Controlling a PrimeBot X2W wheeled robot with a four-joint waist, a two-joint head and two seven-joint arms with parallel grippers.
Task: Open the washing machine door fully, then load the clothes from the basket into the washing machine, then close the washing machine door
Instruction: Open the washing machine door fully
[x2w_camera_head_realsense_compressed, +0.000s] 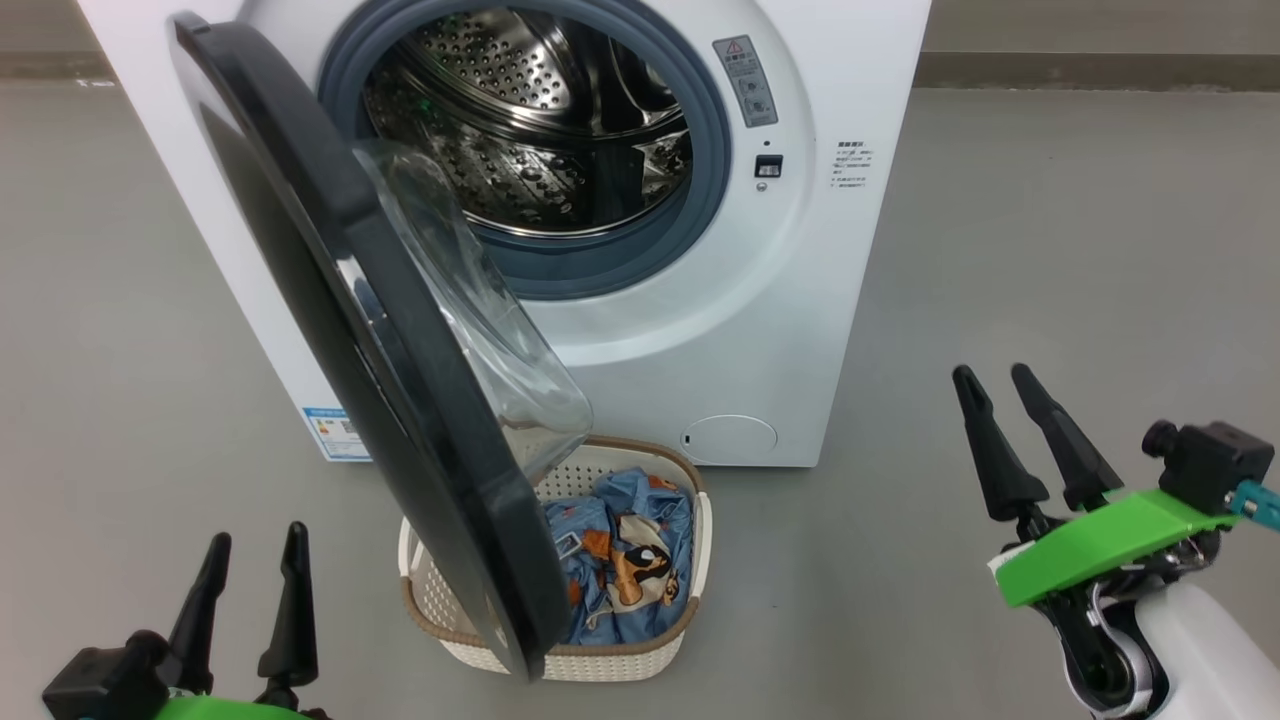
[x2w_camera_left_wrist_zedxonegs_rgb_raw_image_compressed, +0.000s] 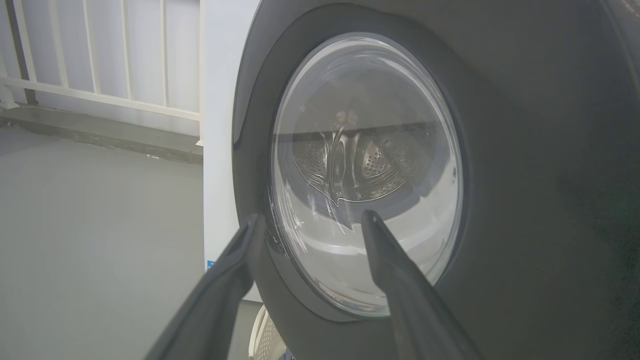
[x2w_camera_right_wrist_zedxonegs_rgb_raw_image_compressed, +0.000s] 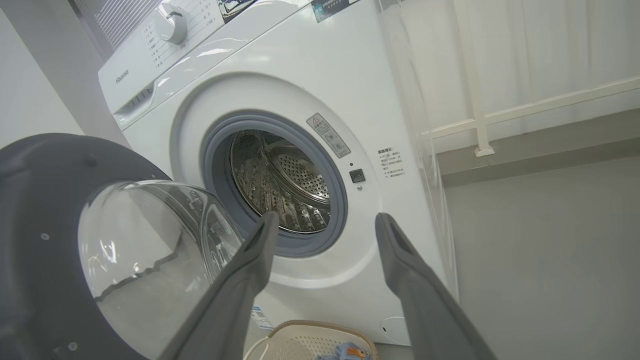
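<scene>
The white washing machine (x2w_camera_head_realsense_compressed: 760, 330) stands ahead with its steel drum (x2w_camera_head_realsense_compressed: 540, 120) exposed. Its black-rimmed door (x2w_camera_head_realsense_compressed: 340, 300) hangs partly open, swung out toward me over the cream basket (x2w_camera_head_realsense_compressed: 690, 600) on the floor. Blue printed clothes (x2w_camera_head_realsense_compressed: 625, 560) lie bundled in the basket. My left gripper (x2w_camera_head_realsense_compressed: 255, 545) is open at the lower left, left of the door. In the left wrist view the gripper (x2w_camera_left_wrist_zedxonegs_rgb_raw_image_compressed: 312, 220) faces the door's outer glass (x2w_camera_left_wrist_zedxonegs_rgb_raw_image_compressed: 370, 125). My right gripper (x2w_camera_head_realsense_compressed: 995, 375) is open at the lower right, off the machine's right side, holding nothing; the right wrist view has it (x2w_camera_right_wrist_zedxonegs_rgb_raw_image_compressed: 325, 220) facing the drum (x2w_camera_right_wrist_zedxonegs_rgb_raw_image_compressed: 280, 185).
Grey floor (x2w_camera_head_realsense_compressed: 1080, 250) spreads to both sides of the machine. A white railing (x2w_camera_left_wrist_zedxonegs_rgb_raw_image_compressed: 100, 95) stands behind on the left, and a curtain and rail (x2w_camera_right_wrist_zedxonegs_rgb_raw_image_compressed: 540, 105) on the right. The door's lower edge hides the basket's left part.
</scene>
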